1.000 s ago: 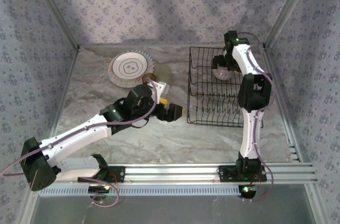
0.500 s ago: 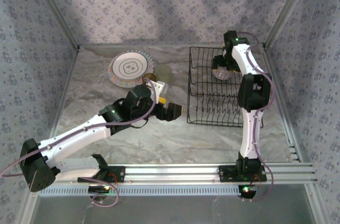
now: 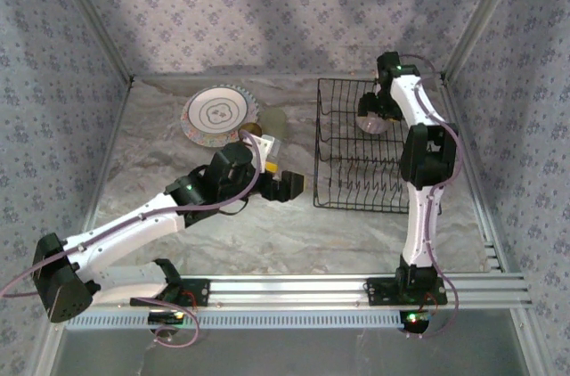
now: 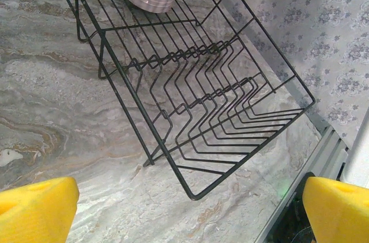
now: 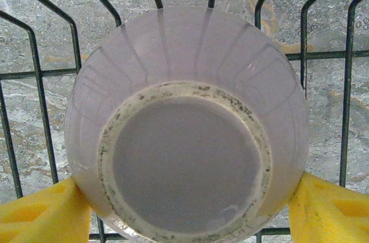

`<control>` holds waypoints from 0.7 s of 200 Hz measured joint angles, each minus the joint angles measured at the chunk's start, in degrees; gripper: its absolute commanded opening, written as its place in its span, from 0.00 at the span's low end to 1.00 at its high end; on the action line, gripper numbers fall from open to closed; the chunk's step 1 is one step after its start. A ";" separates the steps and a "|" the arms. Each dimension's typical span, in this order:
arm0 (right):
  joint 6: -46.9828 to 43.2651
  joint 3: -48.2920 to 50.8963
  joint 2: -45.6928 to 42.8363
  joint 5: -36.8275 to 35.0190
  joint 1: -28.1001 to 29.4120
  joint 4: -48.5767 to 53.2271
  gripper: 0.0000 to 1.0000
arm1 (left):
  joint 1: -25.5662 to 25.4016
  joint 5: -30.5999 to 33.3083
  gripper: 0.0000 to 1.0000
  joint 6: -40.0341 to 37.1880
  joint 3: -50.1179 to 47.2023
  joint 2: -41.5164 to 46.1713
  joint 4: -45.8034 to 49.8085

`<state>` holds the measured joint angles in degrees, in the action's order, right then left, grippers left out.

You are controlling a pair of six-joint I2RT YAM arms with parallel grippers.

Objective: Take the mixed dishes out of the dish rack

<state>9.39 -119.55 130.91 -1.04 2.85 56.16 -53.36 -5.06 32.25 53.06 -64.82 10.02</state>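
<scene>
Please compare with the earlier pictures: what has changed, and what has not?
Very little. The right hand closed partway, staying above the lilac bowl in the dish rack, one finger at each side; a grip cannot be confirmed. The left hand, open, barely moved beside the rack. The plate, the cups and the rack stayed in place.

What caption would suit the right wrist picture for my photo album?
Upside-down pale lilac ribbed bowl in the black wire dish rack, yellow fingertips of the right gripper flanking it.
</scene>
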 measured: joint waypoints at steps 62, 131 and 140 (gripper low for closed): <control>0.66 7.82 -4.72 2.75 -0.61 -5.95 0.61 | 0.00 1.75 0.99 1.88 0.00 0.00 0.04; 2.89 17.70 -11.10 6.25 -0.85 -11.72 0.60 | 0.00 1.73 0.99 1.68 0.00 -0.31 -0.02; 3.19 18.80 -11.74 6.69 -0.85 -12.39 0.59 | 0.00 1.73 0.99 1.70 0.00 -0.57 -0.13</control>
<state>12.58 -100.75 119.17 5.65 2.00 43.77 -53.36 -3.33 33.95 53.06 -65.39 9.89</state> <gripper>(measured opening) 0.741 0.993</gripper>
